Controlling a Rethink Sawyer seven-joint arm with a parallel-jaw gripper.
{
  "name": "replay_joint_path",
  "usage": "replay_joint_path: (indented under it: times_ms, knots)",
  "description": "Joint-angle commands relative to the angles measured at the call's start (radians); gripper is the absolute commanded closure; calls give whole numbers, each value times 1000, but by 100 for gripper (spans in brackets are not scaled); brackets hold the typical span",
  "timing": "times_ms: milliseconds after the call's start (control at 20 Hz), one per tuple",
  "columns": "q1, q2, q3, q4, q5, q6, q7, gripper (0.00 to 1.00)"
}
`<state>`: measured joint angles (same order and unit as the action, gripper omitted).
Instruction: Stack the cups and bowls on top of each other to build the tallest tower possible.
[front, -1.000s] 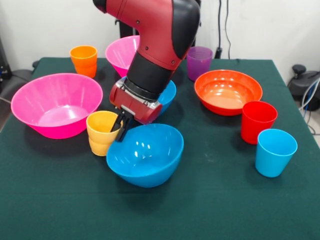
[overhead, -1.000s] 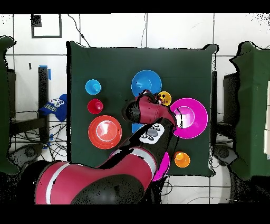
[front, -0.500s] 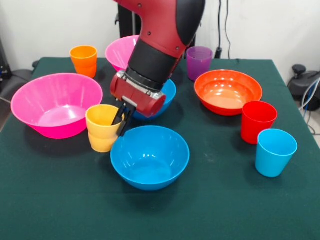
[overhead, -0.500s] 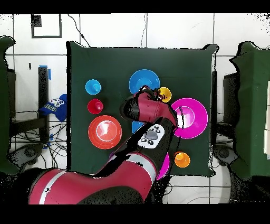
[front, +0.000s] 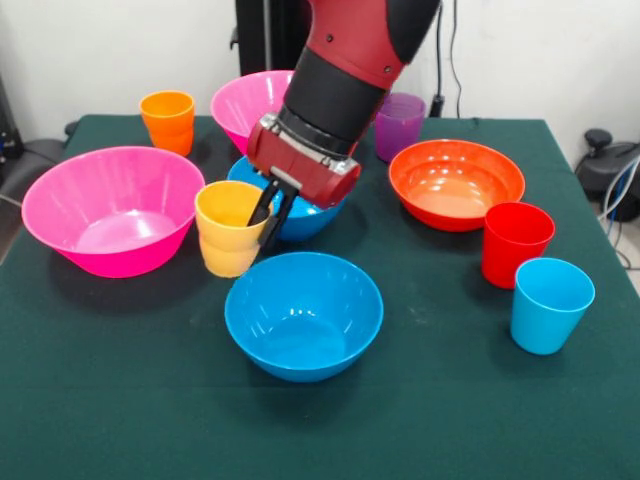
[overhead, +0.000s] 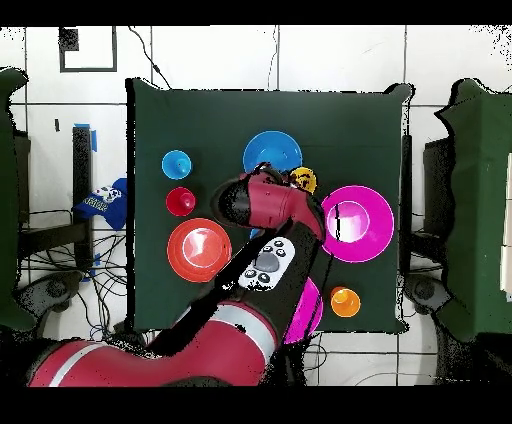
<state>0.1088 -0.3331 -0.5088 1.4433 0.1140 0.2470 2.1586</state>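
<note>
- Yellow cup is pinched by its rim in my gripper, one finger inside and one outside, and it looks lifted just clear of the table.
- Nothing is stacked yet, as far as I can see: no tower stands, and every other piece sits alone.
- Near blue bowl sits upright just below and right of the cup; I judge it the likely base.
- Second blue bowl is mostly hidden behind the gripper.
- Left, the pink bowl stands close to the cup, so sideways room there is tight.
- Right, the red cup and light blue cup stand near the table edge, well apart from my gripper.
- Near strip of table is open.
</note>
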Motion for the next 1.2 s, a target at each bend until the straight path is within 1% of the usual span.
replay_joint_path:
  times_ms: [50, 250, 450, 750, 850, 1000, 1200]
  knots:
    - [46, -14, 52, -103, -50, 256, -11, 100]
    - [53, -25, 51, -151, -52, 335, -22, 100]
    - [59, -18, 46, -177, -60, 344, -10, 100]
    - [77, -37, 36, -200, -71, 392, -12, 100]
    - [76, -37, 42, -208, -69, 395, -13, 100]
    - [65, -39, 75, -211, -56, 386, -18, 100]
    - [61, -22, 100, -245, -37, 391, -5, 100]
